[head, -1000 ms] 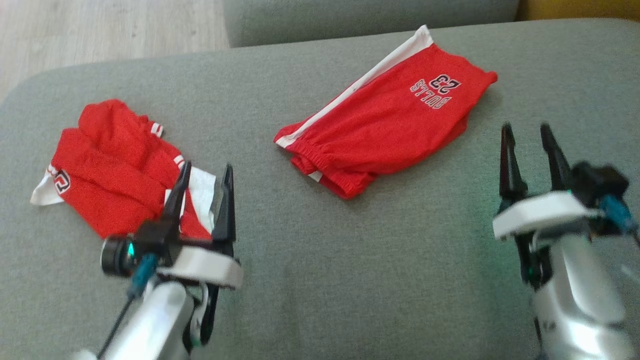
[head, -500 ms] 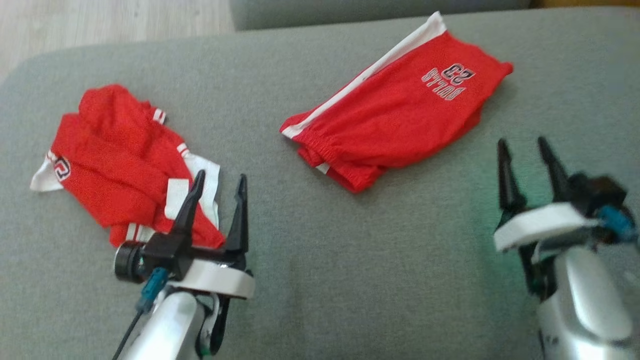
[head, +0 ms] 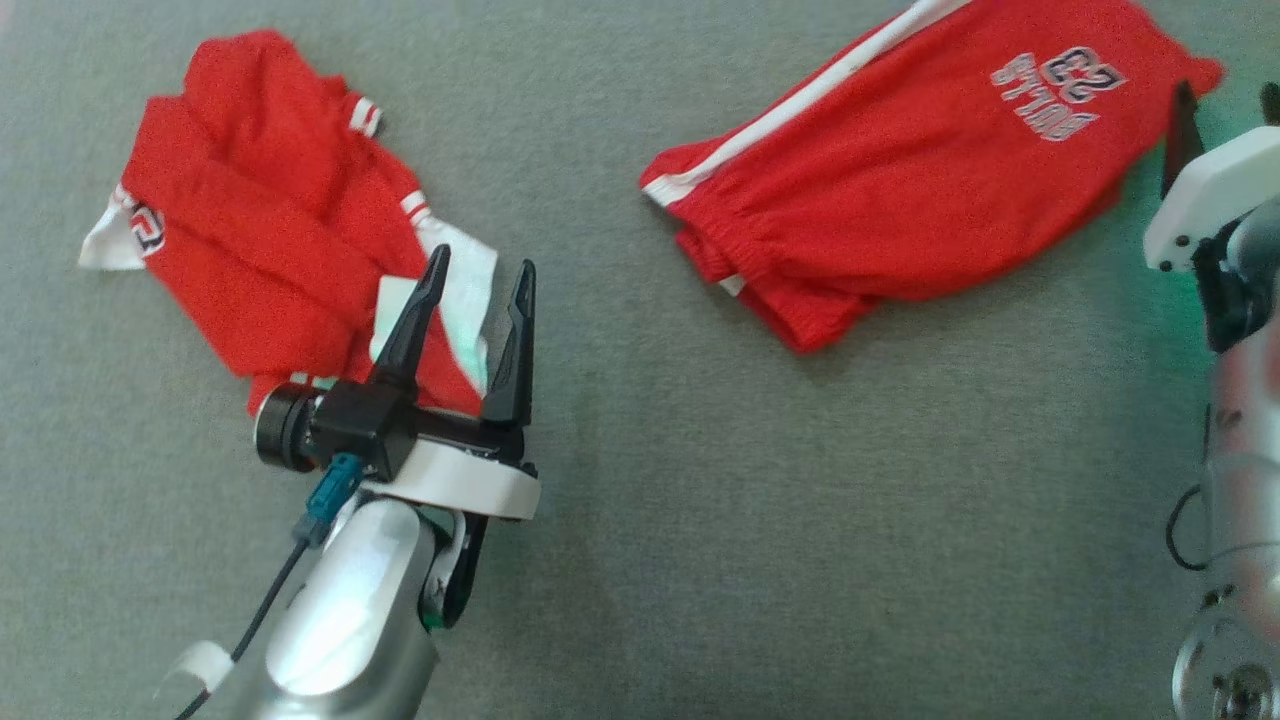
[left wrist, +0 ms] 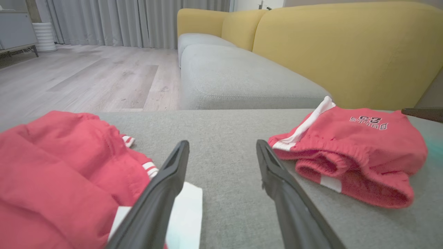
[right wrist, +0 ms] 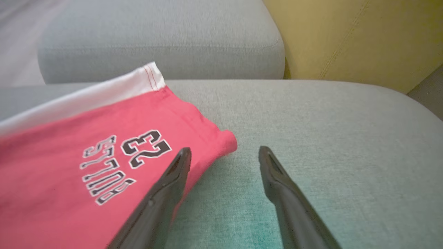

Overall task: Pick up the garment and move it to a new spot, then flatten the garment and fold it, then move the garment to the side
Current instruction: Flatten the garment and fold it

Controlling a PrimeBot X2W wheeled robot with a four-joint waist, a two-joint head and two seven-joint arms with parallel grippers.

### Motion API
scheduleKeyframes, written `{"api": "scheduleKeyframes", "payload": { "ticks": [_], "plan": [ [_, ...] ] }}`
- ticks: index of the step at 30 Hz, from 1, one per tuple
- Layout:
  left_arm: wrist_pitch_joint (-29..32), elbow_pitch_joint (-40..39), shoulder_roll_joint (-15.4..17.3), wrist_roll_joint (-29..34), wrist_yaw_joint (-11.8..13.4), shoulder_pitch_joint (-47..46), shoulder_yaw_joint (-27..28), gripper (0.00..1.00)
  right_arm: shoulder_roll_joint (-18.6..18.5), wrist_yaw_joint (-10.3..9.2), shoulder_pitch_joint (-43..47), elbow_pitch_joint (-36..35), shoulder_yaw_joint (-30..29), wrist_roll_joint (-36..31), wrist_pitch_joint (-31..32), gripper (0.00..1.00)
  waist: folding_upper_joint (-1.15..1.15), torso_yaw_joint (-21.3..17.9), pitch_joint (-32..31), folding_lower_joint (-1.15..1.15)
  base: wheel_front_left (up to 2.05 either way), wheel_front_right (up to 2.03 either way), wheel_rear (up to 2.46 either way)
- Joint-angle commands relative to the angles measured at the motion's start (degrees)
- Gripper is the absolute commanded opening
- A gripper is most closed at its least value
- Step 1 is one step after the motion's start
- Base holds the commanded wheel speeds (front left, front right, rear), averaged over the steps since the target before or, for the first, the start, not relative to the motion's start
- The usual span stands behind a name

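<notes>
On my left, the crumpled red-and-white jersey garment lies in a heap on the grey woven sofa cushion. I judge the red shorts on my right the piece to pick up. My left gripper hangs over the heap's near white edge, jaws spread wide and holding nothing. The danger with the shorts is a shallow bite. If I close on their corner alone, I lift one layer, and the shorts drag or unroll unevenly, or the thin cloth slips out. If I press too deep, I pinch the cushion weave as well. Further right lie the folded red shorts with a white side stripe and printed lettering. My right gripper is equally wide and empty, with one finger over their corner. A careless sweep there would snag the corner and undo the fold.
</notes>
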Motion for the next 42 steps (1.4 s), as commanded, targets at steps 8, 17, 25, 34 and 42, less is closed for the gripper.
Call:
{"api": "scheduleKeyframes", "payload": {
  "ticks": [8,17,25,34,42],
  "plan": [
    [-0.5,-0.3,-0.3,2.1,-1.1,-4.1,3.0,1.00,-1.2,-0.11,-8.2,8.3,-4.0,-6.6,1.2,1.00,0.00,3.2,3.8,-0.02,0.00,0.00,0.00],
    [-0.5,-0.7,-1.5,3.4,-1.9,-4.9,4.3,1.00,-2.3,-0.11,-13.8,17.8,-6.0,-9.4,4.3,1.00,0.00,3.8,5.5,-0.02,0.00,0.00,0.00],
    [-0.5,-0.7,-2.1,4.2,-2.7,-4.8,5.5,1.00,-3.1,-0.11,-16.2,24.0,-4.4,-9.6,6.1,0.72,0.00,3.7,6.2,-0.02,0.00,0.00,0.00],
    [-0.5,0.4,-2.4,5.2,-3.4,-4.3,6.8,1.00,-3.0,-0.11,-16.3,28.2,-4.4,-5.6,0.9,0.00,0.00,2.1,3.9,-0.02,0.00,0.00,0.00],
    [-0.5,0.9,-2.6,5.7,-3.7,-1.8,7.9,1.00,-3.9,-0.11,-12.7,30.0,-4.7,-0.9,-4.5,0.00,0.00,-0.4,-0.8,-0.02,0.00,0.00,0.00]
  ]
}}
